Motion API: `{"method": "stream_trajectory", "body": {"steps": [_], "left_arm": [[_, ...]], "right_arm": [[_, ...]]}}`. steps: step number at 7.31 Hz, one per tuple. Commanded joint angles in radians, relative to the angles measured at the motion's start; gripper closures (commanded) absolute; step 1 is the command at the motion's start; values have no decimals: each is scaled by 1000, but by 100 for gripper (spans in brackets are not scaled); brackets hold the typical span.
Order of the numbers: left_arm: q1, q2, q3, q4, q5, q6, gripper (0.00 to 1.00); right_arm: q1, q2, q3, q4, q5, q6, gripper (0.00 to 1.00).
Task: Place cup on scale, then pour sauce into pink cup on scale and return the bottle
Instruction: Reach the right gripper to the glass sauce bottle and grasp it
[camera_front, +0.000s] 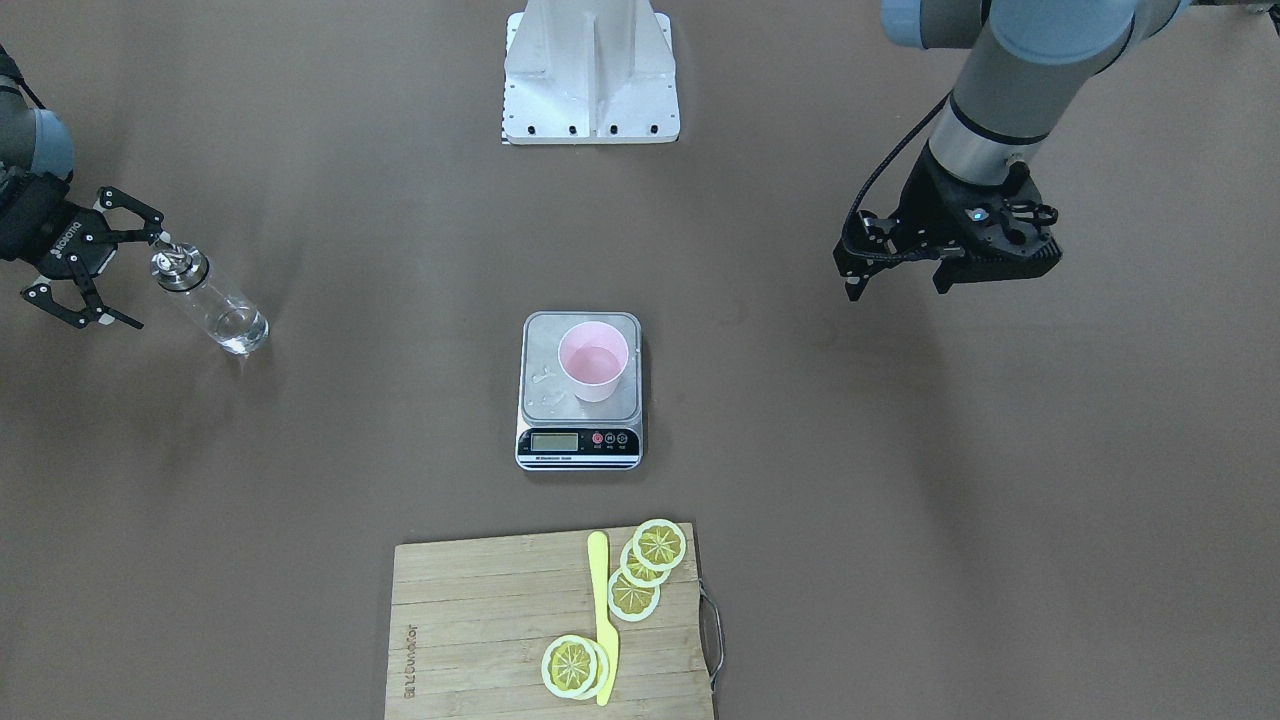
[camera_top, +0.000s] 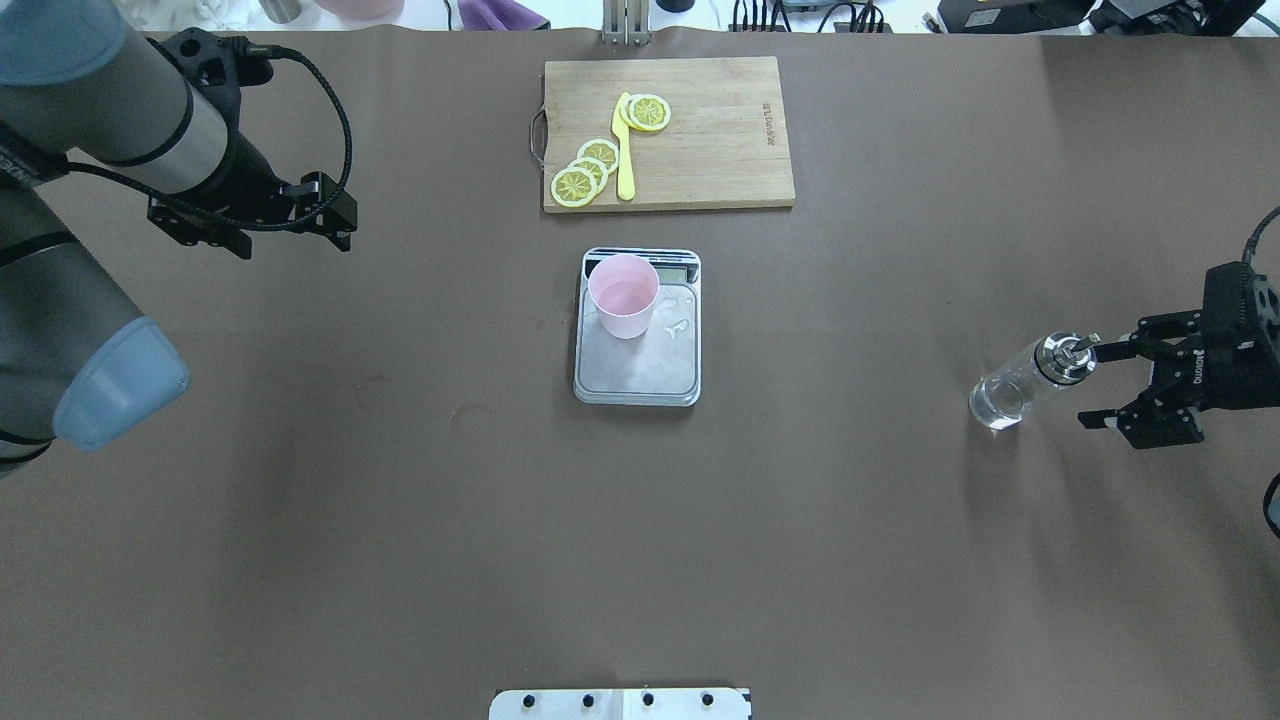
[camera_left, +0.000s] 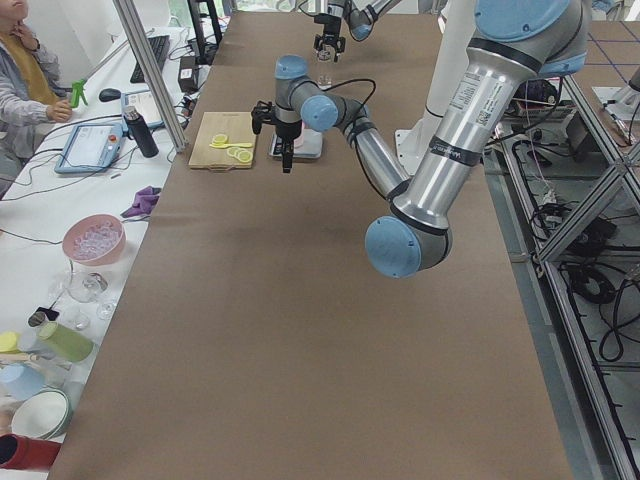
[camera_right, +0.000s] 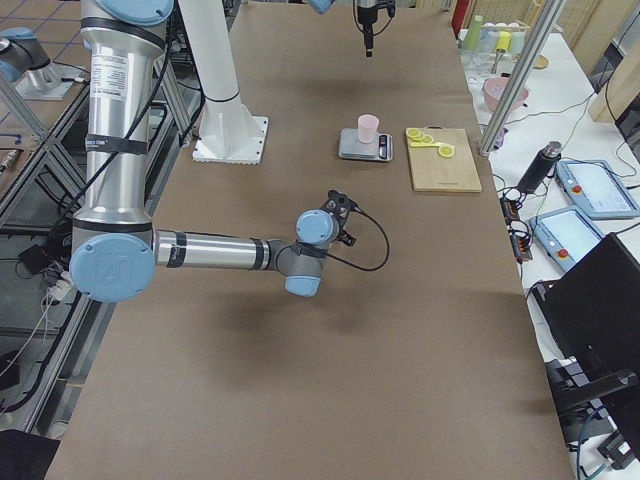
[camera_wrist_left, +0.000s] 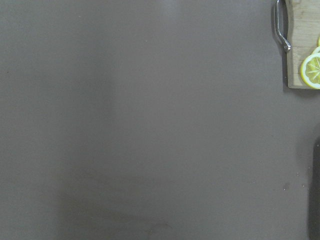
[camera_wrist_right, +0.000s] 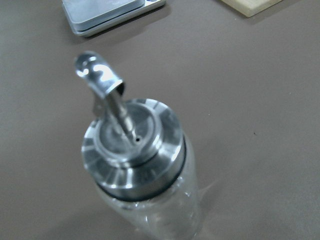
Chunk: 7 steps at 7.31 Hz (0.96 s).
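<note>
The right hand sits at the overhead view's right edge, fingers spread, the bottle upright just beside it. The left hand, upper left, hangs empty, fingers together. At centre, the cup stands on the scale.

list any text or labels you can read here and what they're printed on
"ROBOTIQ" in white on the right gripper, readable in the front-facing view.
Burned-in brand mark on the cutting board: too blurred to read.
Print on the scale, under its display and by its buttons: too small to read; the display shows no readable digits.
</note>
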<state>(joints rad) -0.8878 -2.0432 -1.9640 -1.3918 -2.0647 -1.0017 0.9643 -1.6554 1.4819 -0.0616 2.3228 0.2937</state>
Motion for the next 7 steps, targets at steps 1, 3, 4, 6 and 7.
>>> {"method": "stream_trajectory", "body": {"steps": [1, 3, 4, 6, 7], "left_arm": [[0, -22, 1, 37, 2, 0, 2], [0, -23, 1, 37, 2, 0, 2], [0, -23, 1, 37, 2, 0, 2], [0, -23, 2, 37, 3, -2, 2], [0, -23, 2, 37, 3, -2, 2]], "right_arm": [[-3, 17, -52, 141, -26, 85, 7], [-7, 28, -86, 245, -42, 154, 6], [-19, 28, -133, 323, -45, 169, 7], [-76, 51, -137, 339, -104, 209, 7], [-111, 58, -137, 339, -147, 209, 7]]}}
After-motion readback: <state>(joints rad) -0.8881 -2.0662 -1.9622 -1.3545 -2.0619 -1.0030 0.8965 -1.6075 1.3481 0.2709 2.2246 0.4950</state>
